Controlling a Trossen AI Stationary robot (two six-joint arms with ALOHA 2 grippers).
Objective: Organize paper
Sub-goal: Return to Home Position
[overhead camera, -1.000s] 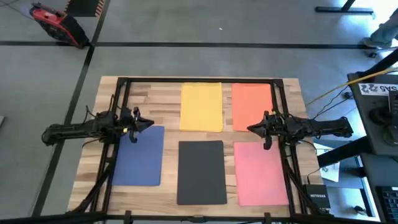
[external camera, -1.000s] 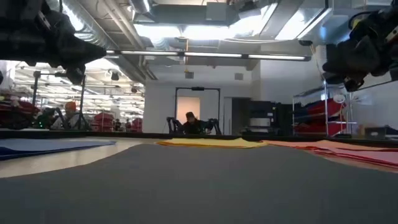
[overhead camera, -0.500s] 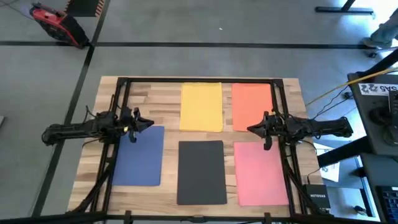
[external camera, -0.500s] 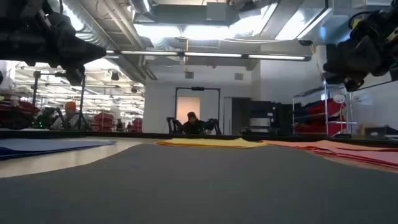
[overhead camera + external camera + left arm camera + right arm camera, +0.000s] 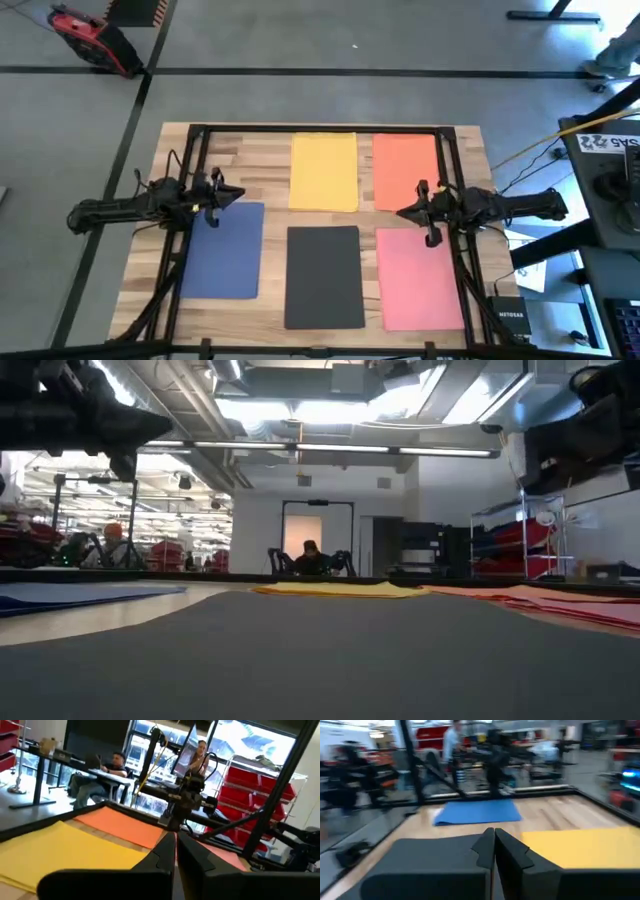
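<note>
Paper (image 5: 322,276) flat; left gripper (image 5: 236,195), right gripper (image 5: 403,210) closed, raised, horizontal

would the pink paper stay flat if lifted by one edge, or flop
Probably floppy: the pink paper lies thin and flat on the table, so a lifted edge would likely droop. Likely light and slippery too; the low view shows loose layered edges, so a push may fan the sheets.

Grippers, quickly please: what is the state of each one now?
Left gripper: shut, holding nothing.
Right gripper: shut, holding nothing.
</note>
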